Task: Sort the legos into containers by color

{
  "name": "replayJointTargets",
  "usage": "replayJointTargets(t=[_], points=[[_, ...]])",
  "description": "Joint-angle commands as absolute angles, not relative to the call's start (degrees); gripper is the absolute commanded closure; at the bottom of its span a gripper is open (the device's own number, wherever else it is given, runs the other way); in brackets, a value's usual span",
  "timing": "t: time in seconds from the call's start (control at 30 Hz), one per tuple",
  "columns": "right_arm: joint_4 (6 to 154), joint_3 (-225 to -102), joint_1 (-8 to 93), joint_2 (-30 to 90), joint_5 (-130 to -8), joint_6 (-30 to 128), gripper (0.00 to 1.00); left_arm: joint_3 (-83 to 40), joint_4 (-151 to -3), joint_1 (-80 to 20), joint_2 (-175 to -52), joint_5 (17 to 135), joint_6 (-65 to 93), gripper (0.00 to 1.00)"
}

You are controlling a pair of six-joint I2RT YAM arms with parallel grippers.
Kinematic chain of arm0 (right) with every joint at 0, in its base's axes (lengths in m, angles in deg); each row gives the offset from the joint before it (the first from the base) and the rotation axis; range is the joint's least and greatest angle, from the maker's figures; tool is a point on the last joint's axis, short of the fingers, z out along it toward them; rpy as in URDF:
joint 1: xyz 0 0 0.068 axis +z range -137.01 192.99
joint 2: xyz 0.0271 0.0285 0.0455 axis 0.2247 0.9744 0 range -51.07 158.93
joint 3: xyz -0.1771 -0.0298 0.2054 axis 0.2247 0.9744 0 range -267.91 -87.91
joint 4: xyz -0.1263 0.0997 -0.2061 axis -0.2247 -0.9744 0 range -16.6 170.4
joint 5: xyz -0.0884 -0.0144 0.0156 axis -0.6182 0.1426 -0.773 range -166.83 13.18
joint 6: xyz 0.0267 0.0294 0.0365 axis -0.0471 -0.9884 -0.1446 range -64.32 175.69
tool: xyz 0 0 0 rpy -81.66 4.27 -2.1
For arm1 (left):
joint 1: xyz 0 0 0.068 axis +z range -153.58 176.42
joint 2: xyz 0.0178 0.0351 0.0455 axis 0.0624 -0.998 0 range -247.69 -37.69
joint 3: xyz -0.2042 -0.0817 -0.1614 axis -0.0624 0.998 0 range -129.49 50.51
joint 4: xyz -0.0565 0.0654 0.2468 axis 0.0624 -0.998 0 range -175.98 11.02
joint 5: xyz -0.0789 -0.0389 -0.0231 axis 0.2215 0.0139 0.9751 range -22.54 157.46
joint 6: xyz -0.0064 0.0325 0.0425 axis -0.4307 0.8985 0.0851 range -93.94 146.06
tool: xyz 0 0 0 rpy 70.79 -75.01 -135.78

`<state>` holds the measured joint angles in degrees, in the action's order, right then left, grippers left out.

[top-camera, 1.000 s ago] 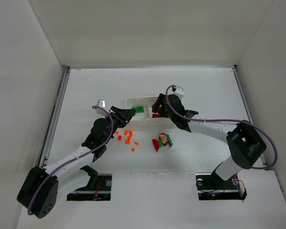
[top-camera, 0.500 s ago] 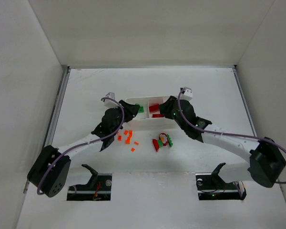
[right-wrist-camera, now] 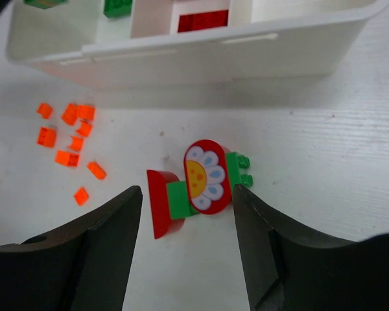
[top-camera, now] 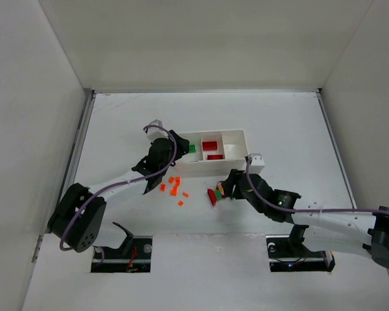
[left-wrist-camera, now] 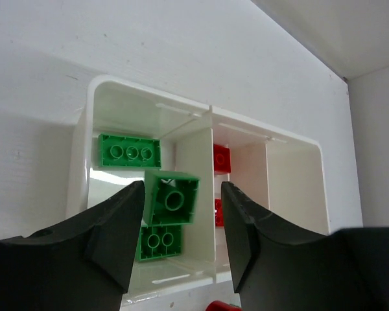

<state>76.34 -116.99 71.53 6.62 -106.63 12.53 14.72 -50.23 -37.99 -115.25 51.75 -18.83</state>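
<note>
My left gripper (left-wrist-camera: 182, 194) is apart, small green plastic brick (left-wrist-camera: 170, 202) loose mid-frame between my fingers (left-wrist-camera: 110, 246), over the white plastic tray (left-wrist-camera: 78, 168)'s left compartment. My right gripper (right-wrist-camera: 187, 190) gapes above a red-green flower piece (right-wrist-camera: 206, 172). The divider (left-wrist-camera: 194, 168) half-hides the red bricks (left-wrist-camera: 222, 157).

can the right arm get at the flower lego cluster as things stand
Probably yes: the right gripper hangs open right over the flower lego cluster, nothing between them; the orange bits and the white tray lie apart from it.
</note>
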Motion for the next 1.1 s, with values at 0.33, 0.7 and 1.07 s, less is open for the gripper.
replayJointTargets(t=[0.33,0.7,1.07], points=[[64.3,-118.3,74.6,7.4,-107.2,11.3,0.39,13.1,-52.4,-39.8,-111.5,51.4,-16.8,0.47],[63.6,-124.3,74.3,20.9,-105.9,14.2,0.43,18.1,-62.5,-49.3,-100.4,54.4,-16.9,0.49],[64.5,-126.7,73.2,27.2,-105.5,15.4,0.49,21.6,-76.6,-52.3,-90.0,54.7,-18.9,0.47]])
